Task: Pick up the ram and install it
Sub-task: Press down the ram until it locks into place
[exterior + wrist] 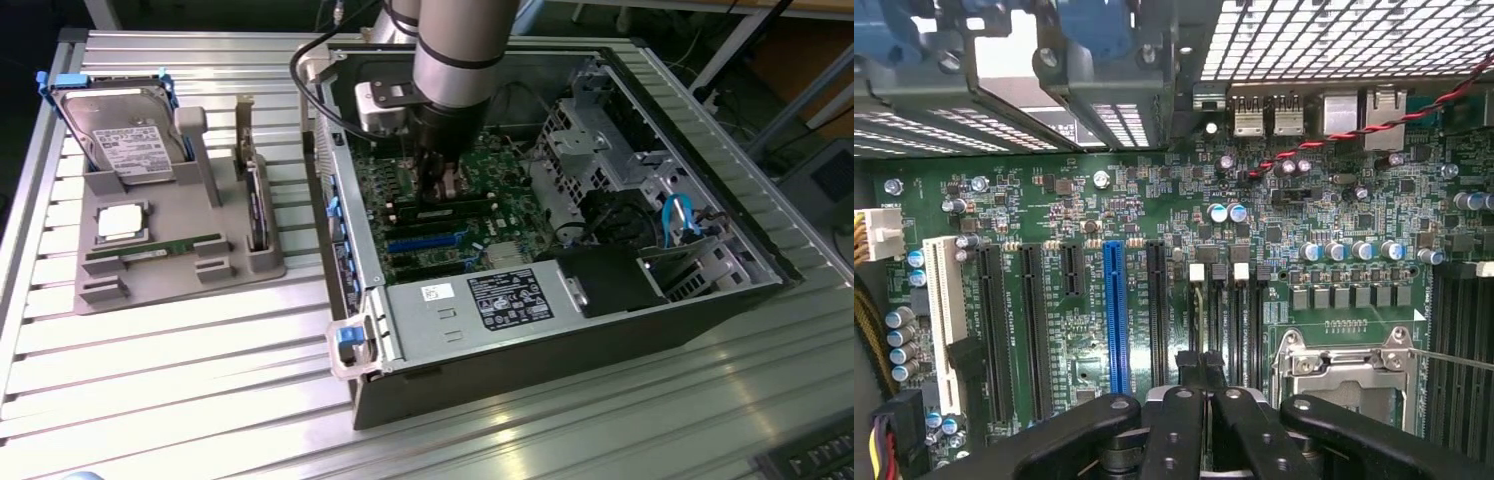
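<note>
On a ribbed metal bench (174,380), the arm's pincer (438,192), pressed together, reaches inside the open computer case (441,330) above the motherboard (1094,250); the ram (154,249) lies in the grey tray (174,290).

Slatted metal table (174,370) (glare-bright), table legs (727,45) behind.

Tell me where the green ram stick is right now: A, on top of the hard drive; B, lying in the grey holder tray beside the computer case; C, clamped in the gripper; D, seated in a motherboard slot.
B: the ram lies flat in the grey holder tray, while the gripper is inside the computer case.
</note>
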`<state>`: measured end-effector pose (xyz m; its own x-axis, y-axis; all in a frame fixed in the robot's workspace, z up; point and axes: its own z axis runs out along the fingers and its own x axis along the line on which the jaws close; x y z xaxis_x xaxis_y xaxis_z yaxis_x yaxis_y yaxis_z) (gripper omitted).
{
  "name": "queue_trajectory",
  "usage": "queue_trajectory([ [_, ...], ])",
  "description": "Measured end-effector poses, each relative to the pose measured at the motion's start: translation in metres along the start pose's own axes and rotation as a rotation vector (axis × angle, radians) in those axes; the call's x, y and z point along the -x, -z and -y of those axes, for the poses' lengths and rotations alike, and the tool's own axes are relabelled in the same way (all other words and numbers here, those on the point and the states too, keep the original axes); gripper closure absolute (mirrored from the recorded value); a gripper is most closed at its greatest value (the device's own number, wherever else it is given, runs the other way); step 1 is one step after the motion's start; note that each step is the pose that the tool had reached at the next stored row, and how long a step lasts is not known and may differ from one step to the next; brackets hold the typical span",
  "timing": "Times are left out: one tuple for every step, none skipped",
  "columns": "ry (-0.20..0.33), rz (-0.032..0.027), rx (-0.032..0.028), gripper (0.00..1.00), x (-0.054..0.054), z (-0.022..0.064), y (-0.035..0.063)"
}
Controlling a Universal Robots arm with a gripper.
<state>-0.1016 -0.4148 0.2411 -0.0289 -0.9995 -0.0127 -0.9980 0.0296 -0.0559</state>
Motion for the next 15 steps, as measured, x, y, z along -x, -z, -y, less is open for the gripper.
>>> queue_trajectory([
  [0.0,0.0,0.0,0.89,0.0,-0.0008,0.0001],
  [0.0,-0.0001,0.0,0.89,0.0,-0.0018,0.0002],
  [0.0,-0.0002,0.0001,0.89,0.0,-0.0027,0.0003],
  [0.0,-0.0002,0.0001,0.89,0.0,-0.0041,0.0004],
  [0.0,-0.0001,0.0,0.89,0.0,-0.0054,0.0004],
  [0.0,-0.0002,0.0,0.89,0.0,-0.0066,0.0005],
  [0.0,-0.0002,0.0,0.89,0.0,-0.0075,0.0005],
  [0.0,-0.0002,0.0001,0.89,0.0,-0.0085,0.0006],
  [0.0,-0.0002,0.0001,0.89,0.0,-0.0091,0.0006],
  [0.0,-0.0003,0.0,0.89,0.0,-0.0102,0.0007],
  [0.0,-0.0003,0.0,0.89,0.0,-0.0113,0.0007],
  [0.0,-0.0003,0.0001,0.89,0.0,-0.0125,0.0008],
  [0.0,-0.0002,0.0,0.89,0.0,-0.0129,0.0007],
  [0.0,-0.0001,0.0,0.89,0.0,-0.013,0.0006],
  [0.0,-0.0002,-0.0001,0.89,0.0,-0.0131,0.0003],
])
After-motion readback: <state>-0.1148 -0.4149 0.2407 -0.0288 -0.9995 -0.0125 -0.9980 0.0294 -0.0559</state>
